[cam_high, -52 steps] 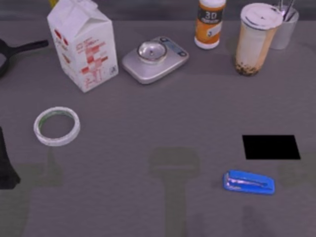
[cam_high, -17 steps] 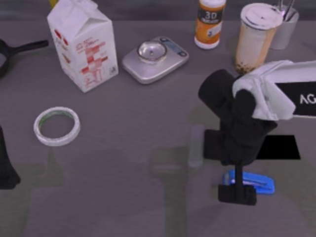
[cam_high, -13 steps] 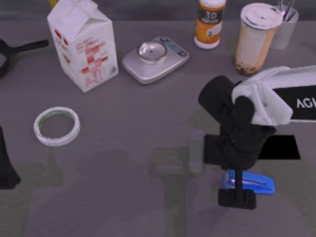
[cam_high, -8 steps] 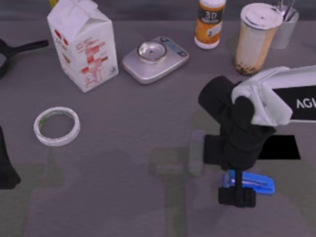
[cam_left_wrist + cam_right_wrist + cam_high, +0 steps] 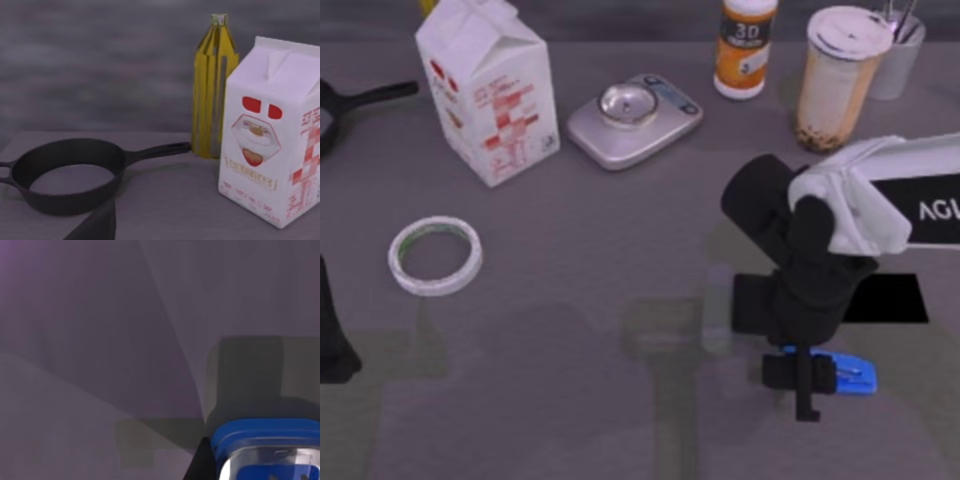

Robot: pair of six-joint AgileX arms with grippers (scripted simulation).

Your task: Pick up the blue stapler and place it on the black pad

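Fingers (image 5: pixel 807 395) of right gripper (image 5: pixel 804 376) closed across small bright blue elongated stapler (image 5: pixel 848 374), crosswise for firm hold. Stapler just below flat black rectangular pad (image 5: pixel 898 299), apart from it, apparently on counter (image 5: pixel 580 300). Lift judged next. Left gripper (image 5: pixel 332 340) parked far left of pad.

Rendered kitchen tabletop — frying pan (image 5: pixel 70 175), milk carton (image 5: pixel 488 90).

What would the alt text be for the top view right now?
The right gripper is down on the left end of the blue stapler, at the table's near right, just short of the black pad. A milk carton, scale, bottle, drink cup and tape roll lie elsewhere; the left arm sits parked at the left edge.
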